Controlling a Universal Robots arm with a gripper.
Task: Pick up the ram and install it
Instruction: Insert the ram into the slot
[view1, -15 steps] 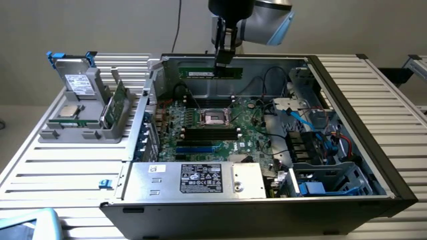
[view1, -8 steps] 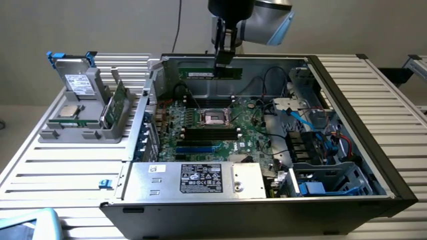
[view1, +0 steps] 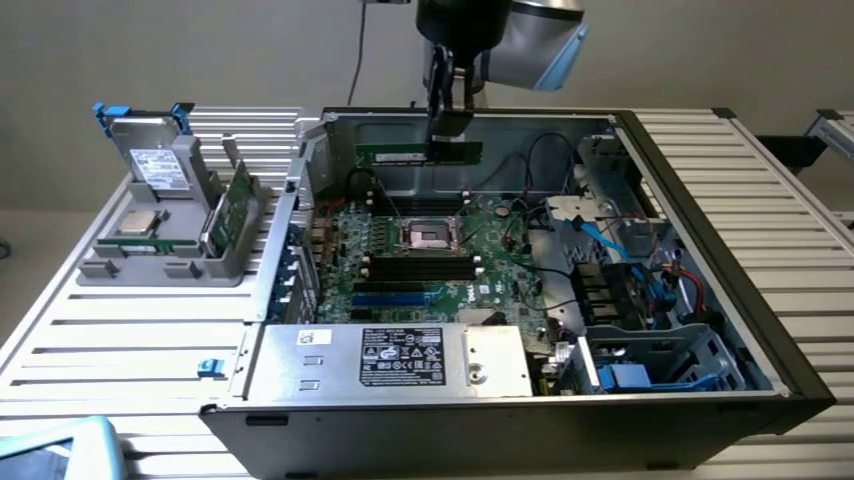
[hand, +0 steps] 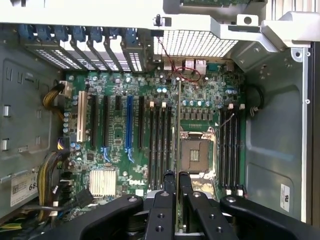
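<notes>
**Step in hand: carrying the ram over the board**

1. Confirm the grasp. The gripper (view1: 447, 128) is clenched on the ram (view1: 394, 153), pinching it off-centre along its length. The stick hangs level, long edge horizontal, above the open computer case (view1: 715, 250), over the far part of the motherboard (view1: 501, 250). It touches nothing below.

2. Check alignment from the wrist view. The ram (hand: 179, 125) appears there edge-on, as a thin line running out from between the fingertips (hand: 170, 176). That line lies parallel to the black memory slots (hand: 160, 140), between that bank and the processor socket (hand: 196, 152). It therefore appears to sit beside a slot, not over one.

3. Keep the stick square. Judged from both views, the main risk is a tilt or twist that brings one end down first. Hold the long edge level and parallel to the slot.

4. Whether the slot latches stand open cannot be told. Verify this yourself.

5. Avoid the loose cables (view1: 534, 160) near the far wall.
</notes>
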